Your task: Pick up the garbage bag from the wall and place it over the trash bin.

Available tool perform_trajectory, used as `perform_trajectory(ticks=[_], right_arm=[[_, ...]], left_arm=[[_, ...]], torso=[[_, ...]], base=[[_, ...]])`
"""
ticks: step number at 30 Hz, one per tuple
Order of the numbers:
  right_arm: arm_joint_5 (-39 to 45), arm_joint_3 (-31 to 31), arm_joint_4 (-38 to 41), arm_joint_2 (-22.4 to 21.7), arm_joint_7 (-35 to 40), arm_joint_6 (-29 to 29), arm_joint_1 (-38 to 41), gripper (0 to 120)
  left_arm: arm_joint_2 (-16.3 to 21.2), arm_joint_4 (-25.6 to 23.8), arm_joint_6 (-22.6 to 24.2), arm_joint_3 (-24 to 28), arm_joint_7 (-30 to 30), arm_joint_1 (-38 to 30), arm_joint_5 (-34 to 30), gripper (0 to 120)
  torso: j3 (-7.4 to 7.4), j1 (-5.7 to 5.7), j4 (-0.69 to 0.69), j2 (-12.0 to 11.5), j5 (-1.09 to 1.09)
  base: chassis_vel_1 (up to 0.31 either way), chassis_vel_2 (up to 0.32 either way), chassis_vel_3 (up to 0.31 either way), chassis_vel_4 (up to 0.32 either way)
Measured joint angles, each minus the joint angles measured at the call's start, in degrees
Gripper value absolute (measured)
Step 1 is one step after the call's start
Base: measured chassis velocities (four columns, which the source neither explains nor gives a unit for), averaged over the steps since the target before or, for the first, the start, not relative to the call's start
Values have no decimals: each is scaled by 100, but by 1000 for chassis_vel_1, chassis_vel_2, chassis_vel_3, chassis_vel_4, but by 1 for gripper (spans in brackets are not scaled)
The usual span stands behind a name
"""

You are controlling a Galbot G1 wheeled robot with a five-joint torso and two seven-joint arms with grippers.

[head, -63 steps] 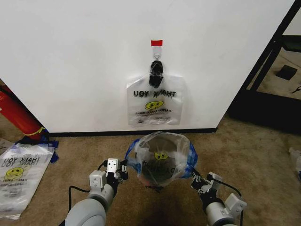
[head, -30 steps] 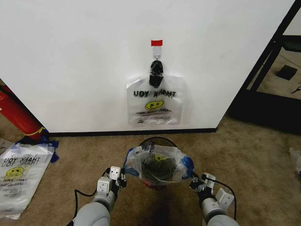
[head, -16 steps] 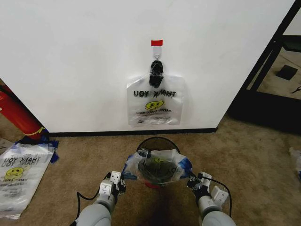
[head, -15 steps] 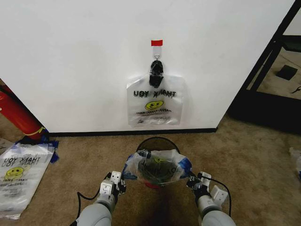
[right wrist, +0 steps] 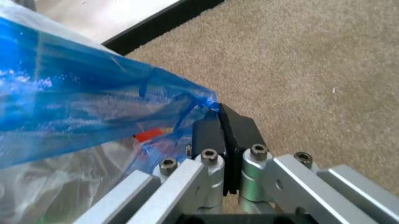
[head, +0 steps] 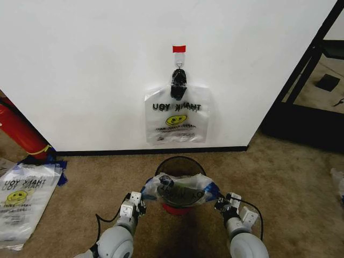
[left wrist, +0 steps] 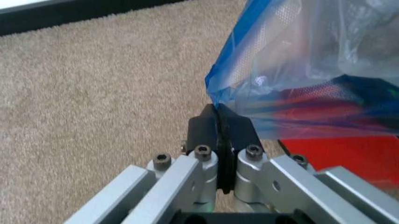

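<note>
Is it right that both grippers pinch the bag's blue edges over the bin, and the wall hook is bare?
Not quite. Both grippers, left gripper and right gripper, pinch the garbage bag over the trash bin, but the head view shows another bag on the hook.

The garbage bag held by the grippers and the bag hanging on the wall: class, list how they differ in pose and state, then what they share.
The held garbage bag is spread open over the trash bin; the hanging bag lies flat and closed against the wall.
The held bag is pinched at its edges by the left gripper and right gripper; the hanging bag dangles from a hook.
Both are thin, translucent plastic.
</note>
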Motion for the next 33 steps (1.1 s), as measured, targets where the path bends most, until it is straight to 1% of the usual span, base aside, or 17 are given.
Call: perform_trajectory(ticks=[4, 7, 10, 13, 14, 15, 18, 22, 23, 24, 25, 26, 27, 29, 30, 31, 33], right_arm=[[-9, -4, -159, 12, -87, 83, 75, 0], [-35, -8, -148, 11, -130, 135, 50, 0], [-204, -20, 57, -48, -210, 263, -152, 0], [-436, 5, 315, -169, -312, 378, -436, 12], [-436, 5, 315, -169, -312, 378, -436, 12], [-584, 24, 412, -227, -353, 446, -569, 16], [-869, 79, 642, -334, -452, 587, -895, 28], [-1529, 147, 866, -423, -680, 934, -1381, 45], [-1529, 147, 866, -423, -680, 934, -1381, 45], [-1687, 162, 902, -442, -761, 1070, -1488, 50], [-1775, 173, 921, -452, -816, 1151, -1546, 53], [-1950, 195, 963, -468, -949, 1348, -1656, 58], [-2076, 208, 990, -474, -1060, 1535, -1728, 63], [-2099, 210, 995, -474, -1081, 1570, -1739, 65], [-2133, 215, 1001, -475, -1110, 1622, -1753, 69], [-2242, 229, 1024, -476, -1205, 1787, -1786, 74], [-2572, 258, 1081, -481, -1405, 2127, -1812, 84]], left_arm=[[6, -15, -69, -27, -2, 40, 2, 0], [54, -163, -98, -53, -16, 146, 4, 1], [162, -495, -99, -133, -77, 425, 141, 13], [252, -806, -96, -203, -122, 686, 382, 25], [252, -806, -96, -203, -122, 686, 382, 25], [284, -949, -94, -233, -133, 792, 490, 31], [328, -1269, -73, -309, -152, 1028, 691, 41], [344, -1681, -78, -475, -183, 1420, 832, 60], [344, -1681, -78, -475, -183, 1420, 832, 60], [356, -1766, -109, -505, -183, 1514, 894, 64], [364, -1813, -135, -524, -180, 1564, 934, 66], [381, -1902, -214, -559, -166, 1658, 1033, 72], [391, -1946, -271, -568, -140, 1695, 1097, 76], [395, -1959, -291, -569, -128, 1703, 1117, 77], [398, -1969, -311, -570, -115, 1707, 1136, 79], [405, -1994, -366, -569, -77, 1710, 1190, 89], [417, -2017, -473, -527, 19, 1613, 1282, 96]], torso=[[0, 0, 0, 0, 0], [0, 0, 1, 0, 0], [-1, 0, 0, 0, 0], [-1, 0, 1, 0, -1], [-1, 0, 1, 0, -1], [-1, 0, 0, 0, -1], [-1, 0, 0, 0, -1], [-1, 0, 1, 0, 0], [-1, 0, 1, 0, 0], [-1, 0, 0, 0, 0], [-1, 0, 0, 0, 0], [-1, 0, 0, 0, 0], [-1, 0, 1, 0, 0], [-1, 0, 1, 0, 0], [-1, -1, 1, 0, 0], [-1, 0, 1, 0, 0], [-1, 0, 1, 0, 0]], base=[[0, 0, 0, 0], [0, 0, 0, 0], [0, 0, 0, 0], [0, 0, 0, 0], [0, 0, 0, 0], [0, 0, 0, 0], [0, 0, 0, 0], [0, 0, 0, 0], [0, 0, 0, 0], [0, 0, 0, 0], [0, 0, 0, 0], [0, 0, 0, 0], [0, 0, 0, 0], [0, 0, 0, 0], [0, 0, 0, 0], [0, 0, 0, 0], [0, 0, 0, 0]])
